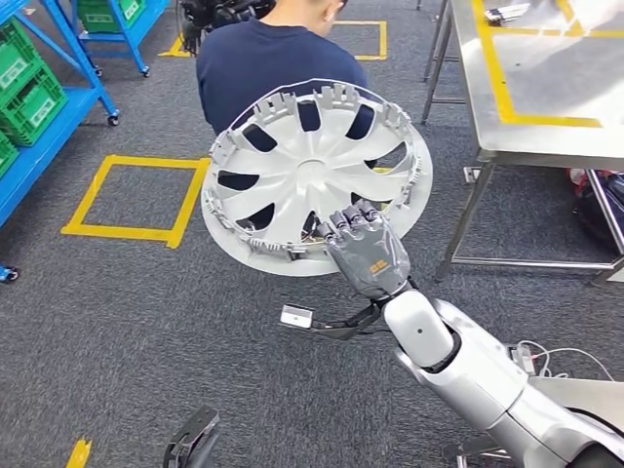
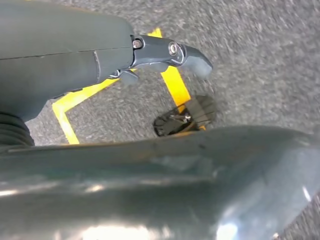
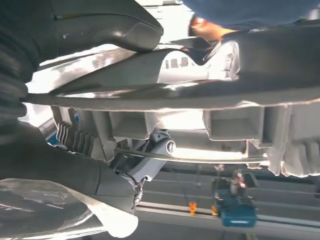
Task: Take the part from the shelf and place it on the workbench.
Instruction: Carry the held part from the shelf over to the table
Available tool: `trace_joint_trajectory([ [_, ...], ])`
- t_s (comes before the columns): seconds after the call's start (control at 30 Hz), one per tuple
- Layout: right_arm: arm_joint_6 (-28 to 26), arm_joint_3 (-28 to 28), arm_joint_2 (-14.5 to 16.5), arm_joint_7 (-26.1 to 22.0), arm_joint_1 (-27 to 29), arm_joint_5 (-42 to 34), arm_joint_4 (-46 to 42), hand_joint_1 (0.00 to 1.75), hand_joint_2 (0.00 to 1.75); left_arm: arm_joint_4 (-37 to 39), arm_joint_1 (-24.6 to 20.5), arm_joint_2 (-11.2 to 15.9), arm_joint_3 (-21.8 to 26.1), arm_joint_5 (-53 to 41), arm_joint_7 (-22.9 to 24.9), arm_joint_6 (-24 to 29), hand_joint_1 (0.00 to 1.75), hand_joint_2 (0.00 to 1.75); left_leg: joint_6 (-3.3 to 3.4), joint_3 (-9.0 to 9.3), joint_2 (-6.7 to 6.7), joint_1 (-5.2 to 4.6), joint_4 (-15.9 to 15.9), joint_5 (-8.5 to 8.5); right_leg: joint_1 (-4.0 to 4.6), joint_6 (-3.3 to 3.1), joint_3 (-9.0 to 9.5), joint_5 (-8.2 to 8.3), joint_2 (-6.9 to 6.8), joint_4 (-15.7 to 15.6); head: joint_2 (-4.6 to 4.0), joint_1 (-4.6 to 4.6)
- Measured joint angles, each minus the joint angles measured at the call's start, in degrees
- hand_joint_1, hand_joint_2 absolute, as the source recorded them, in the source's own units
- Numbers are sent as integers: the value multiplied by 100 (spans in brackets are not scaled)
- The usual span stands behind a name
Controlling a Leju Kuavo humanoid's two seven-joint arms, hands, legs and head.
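Wheel cover (image 1: 313,175), a single silver-white part with curved spokes and clips along its rim, is held up in the air over the grey carpet floor (image 1: 110,331) by the right hand (image 1: 364,249), whose fingers (image 1: 346,222) are clamped on its near rim; in the right wrist view the thumb (image 3: 113,25) is seen lying on one face and a dark finger (image 3: 151,157) hooked behind the rim. One person in a dark blue top (image 1: 257,58) is seen just behind the cover, its far edge overlapping that back. One steel workbench (image 1: 544,136) with yellow tape lines stands to the right, its near edge and leg apart from the cover's right rim, with open carpet between. One blue shelf rack (image 1: 44,127) carrying green crates (image 1: 29,88) is seen at the far left, well apart. One yellow taped square (image 1: 133,200) lies on the floor left of the cover. The left hand (image 2: 75,55) hangs over carpet and yellow tape; one finger (image 2: 170,52) is extended, but whether the hand is spread cannot be told
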Motion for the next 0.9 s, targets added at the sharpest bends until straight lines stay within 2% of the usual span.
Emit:
trace_joint_trajectory([
  [0.07,0,-1,2,-1,1,0,1,175,175,1,17,-2,0,-1,0,-1,0,0,6,-355,-103,-3,786,-317,21,-31,1,3,124,1,0,-7],
  [0.1,1,-1,3,-1,3,0,1,175,175,1,27,-3,0,-2,0,-1,0,0,18,-470,-114,-5,1011,-356,33,-38,2,5,193,2,0,-7],
  [0.13,1,-1,3,-1,5,0,1,175,175,1,32,-3,0,-2,1,-1,0,0,39,-482,-122,-8,1002,-270,43,-39,6,6,267,5,0,-6],
  [0.17,2,-1,3,-1,8,0,1,175,175,1,33,-2,0,-2,1,-1,0,0,67,-389,-144,-12,769,-85,50,-40,13,7,340,9,0,-6],
  [0.2,2,-1,3,-1,10,0,1,175,175,0,31,1,0,-2,2,0,0,0,101,-219,-215,-17,375,155,51,-39,20,7,406,13,0,-7],
  [0.27,2,-1,3,1,7,0,1,175,175,1,23,12,0,-2,1,7,0,0,170,89,-481,-15,-328,460,41,-16,8,17,520,25,0,2],
  [0.3,0,-1,5,2,4,0,0,175,175,2,18,16,0,-2,3,10,0,0,198,168,-578,-21,-518,496,22,12,-16,32,574,25,0,-5],
  [0.33,-1,-1,6,2,5,0,-1,175,175,2,15,17,0,-2,4,14,0,0,216,192,-617,-29,-582,472,3,48,-44,51,626,19,0,-14],
  [0.4,-3,-3,8,2,13,0,-2,175,175,1,7,8,0,-2,8,15,0,0,242,231,-513,-36,-683,484,-23,121,-95,78,697,1,0,-41],
  [0.47,-3,-6,6,2,14,0,-2,175,175,0,1,3,1,-2,8,15,0,0,271,285,-385,-17,-785,536,-5,170,-218,-55,482,183,0,-20],
  [0.53,-3,-7,5,-1,10,0,-2,175,175,0,6,6,2,-2,8,14,0,0,288,308,-247,-16,-827,558,2,219,-534,-389,180,822,0,5],
  [0.57,-3,-6,5,-2,11,0,-2,175,175,0,10,6,2,-2,9,13,0,0,288,305,-176,-19,-826,556,-9,247,-719,-546,122,1211,0,8],
  [0.6,-3,-5,5,-4,15,0,-2,175,175,0,14,5,2,-2,9,12,0,0,287,305,-108,-20,-825,552,-22,270,-850,-622,98,1485,0,8],
  [0.63,-3,-4,4,-7,18,0,-1,175,175,0,15,4,2,-2,9,11,0,0,284,306,-42,-19,-824,546,-35,287,-880,-596,85,1559,0,10],
  [0.67,-2,-4,3,-8,19,0,-1,175,175,0,14,2,2,-2,9,11,0,0,277,308,17,-18,-821,539,-45,299,-788,-474,58,1393,0,9],
  [0.73,-2,-4,1,-7,18,0,1,175,175,0,11,-3,2,-2,9,10,0,0,240,318,119,-19,-808,512,-40,303,-357,-151,-127,596,0,10],
  [0.77,-3,-5,1,-5,16,0,-1,175,175,0,9,-2,2,-2,9,10,0,0,213,316,162,-33,-792,496,-26,277,-157,-52,-219,243,0,7],
  [0.8,-3,-5,1,-3,12,0,-1,175,175,0,9,-1,2,-2,9,10,0,0,184,314,202,-48,-782,481,-10,237,-32,-16,-279,31,0,6],
  [0.83,-4,-5,1,0,9,0,-1,175,175,0,9,1,2,-2,9,10,0,0,158,314,243,-62,-771,471,8,191,7,-31,-285,-34,0,3],
  [0.9,-3,-5,1,3,6,0,0,175,175,-1,7,1,2,-2,9,10,0,0,107,325,317,-61,-759,445,16,104,12,-21,-164,-29,0,2],
])
